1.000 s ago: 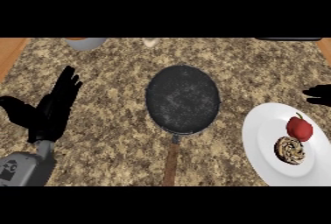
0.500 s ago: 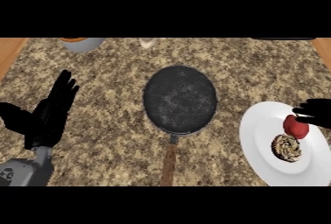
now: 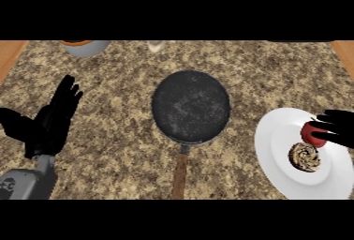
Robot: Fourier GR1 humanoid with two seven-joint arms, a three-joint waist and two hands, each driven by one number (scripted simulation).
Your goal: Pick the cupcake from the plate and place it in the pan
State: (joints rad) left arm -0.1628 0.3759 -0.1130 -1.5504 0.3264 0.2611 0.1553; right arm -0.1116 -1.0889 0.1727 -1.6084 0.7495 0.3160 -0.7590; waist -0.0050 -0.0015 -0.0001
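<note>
A cupcake (image 3: 305,157) with a brown swirled top lies on the white plate (image 3: 280,154) at the right edge of the head view, next to a red apple (image 3: 313,132). My right hand (image 3: 336,123) comes in from the right edge above the plate, its fingers spread over the apple, just beyond the cupcake and not holding anything. A dark round pan (image 3: 191,106) with a wooden handle (image 3: 179,174) sits mid-counter, left of the plate. My left hand (image 3: 50,123) rests open at the left, fingers up.
A grey bowl with an orange inside (image 3: 85,47) stands at the back left, and a small pale object (image 3: 158,45) sits behind the pan. Wooden counter edges show at both upper corners.
My right hand has moved in from the right edge over the plate, down toward the apple and cupcake. The view has shifted slightly. The left hand stays put.
</note>
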